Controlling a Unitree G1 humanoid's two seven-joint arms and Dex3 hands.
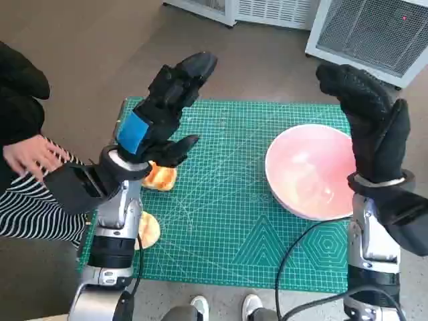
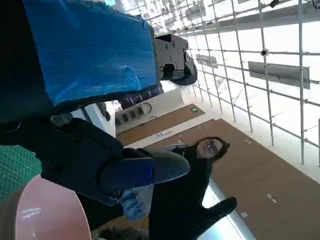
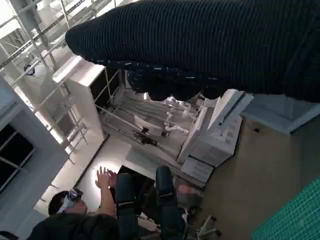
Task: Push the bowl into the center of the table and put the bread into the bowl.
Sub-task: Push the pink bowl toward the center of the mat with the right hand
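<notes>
One bowl near mat edge.

Setting: an indoor robotics lab or test hall. Evidence follows. The work surface is a small table covered by a green gridded cutting mat, standing on a plain brown floor. White louvred units stand just beyond the table. The wrist views show a high ceiling with exposed white trusses, white cabinets, stacked white boxes and a seated person watching nearby. A black cable trails across the mat.
</notes>
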